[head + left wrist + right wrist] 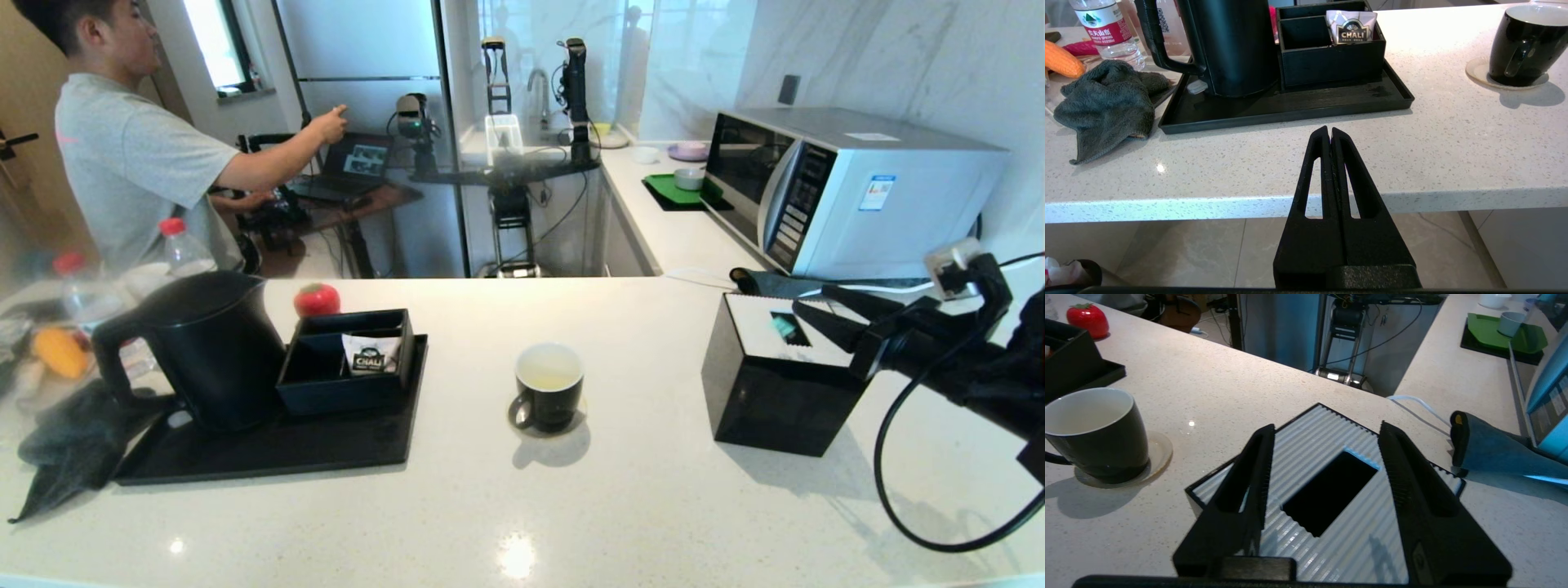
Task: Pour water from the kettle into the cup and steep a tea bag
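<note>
The matte black kettle [204, 351] stands on a black tray [269, 453] at the counter's left, also seen in the left wrist view [1237, 45]. The black cup [549, 388] [1098, 433] sits on a round coaster mid-counter with pale yellowish water [549, 376] in it. My right gripper [808, 306] [1326, 428] hovers open and empty over a black box [767, 400], its fingers either side of the dark slot [1331, 490] in the ribbed white lid. The tea bag is in the black organiser. My left gripper [1329, 130] is shut, parked at the counter's front edge.
A black organiser [347, 367] on the tray holds a CHALI sachet [371, 355]. A grey cloth [65, 449], plastic bottles [181, 249] and a red fruit [317, 300] lie at the left. A microwave [849, 188] stands back right. A person [131, 163] stands behind the counter.
</note>
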### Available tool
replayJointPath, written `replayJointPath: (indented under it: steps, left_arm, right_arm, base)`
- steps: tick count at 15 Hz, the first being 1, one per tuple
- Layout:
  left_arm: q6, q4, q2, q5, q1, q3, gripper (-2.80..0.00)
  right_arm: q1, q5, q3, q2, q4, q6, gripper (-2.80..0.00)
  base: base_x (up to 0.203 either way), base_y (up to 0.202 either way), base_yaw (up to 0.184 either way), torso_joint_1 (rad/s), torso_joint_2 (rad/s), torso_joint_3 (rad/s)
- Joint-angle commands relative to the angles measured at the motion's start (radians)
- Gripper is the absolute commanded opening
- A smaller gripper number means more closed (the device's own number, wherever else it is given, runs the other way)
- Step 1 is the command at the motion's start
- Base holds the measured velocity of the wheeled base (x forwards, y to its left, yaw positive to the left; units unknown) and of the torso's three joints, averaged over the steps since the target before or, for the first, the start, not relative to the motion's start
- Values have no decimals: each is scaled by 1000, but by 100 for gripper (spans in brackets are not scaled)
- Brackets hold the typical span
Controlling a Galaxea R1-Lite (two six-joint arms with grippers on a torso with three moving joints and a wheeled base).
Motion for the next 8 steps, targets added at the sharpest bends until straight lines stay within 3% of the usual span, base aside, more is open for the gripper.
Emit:
replayJointPath:
  steps: [1, 8]
  left_arm:
    - [1, 0, 0, 0, 0, 0, -280]
    - [1, 0, 0, 0, 0, 0, -280]
  right_arm:
    - [-36, 3, -5, 7, -9, -2, 0]
    - [-141, 3, -26, 20, -12, -42, 0]
  base:
    - [0, 0, 0, 0, 0, 0]
    - [0, 0, 0, 0, 0, 0]
